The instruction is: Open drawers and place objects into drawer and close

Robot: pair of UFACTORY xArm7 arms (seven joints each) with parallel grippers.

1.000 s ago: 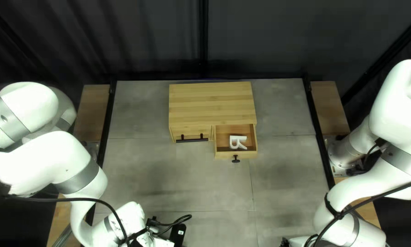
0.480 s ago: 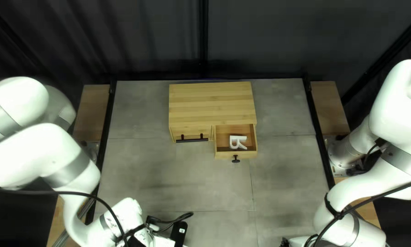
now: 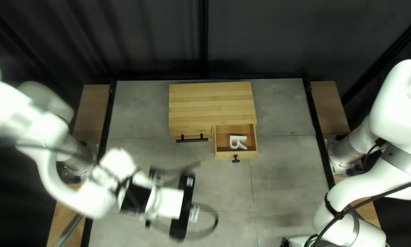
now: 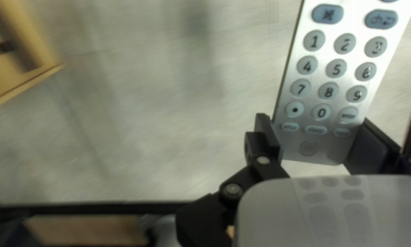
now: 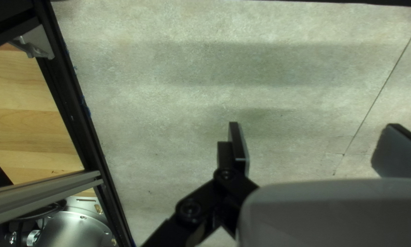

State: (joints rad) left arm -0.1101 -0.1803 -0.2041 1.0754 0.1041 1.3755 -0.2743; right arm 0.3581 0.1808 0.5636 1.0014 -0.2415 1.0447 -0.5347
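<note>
Found silver remote control (image 4: 330, 77) gripped by one end between both fingers of left gripper (image 3: 170, 202), above table (image 3: 283, 183), well apart from wooden cabinet (image 3: 212, 103). Noted right gripper (image 5: 313, 130) standing wide. Observed cabinet's right drawer (image 3: 248, 155) pulled out, white letter (image 3: 237, 137) inside; left drawer (image 3: 191, 131) closed

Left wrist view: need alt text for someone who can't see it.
A silver remote control with rows of buttons is clamped near one end in my left pincer, above a grey tabletop. Off to one side, a corner of the light wooden cabinet shows, with a dark handle, blurred.
</note>
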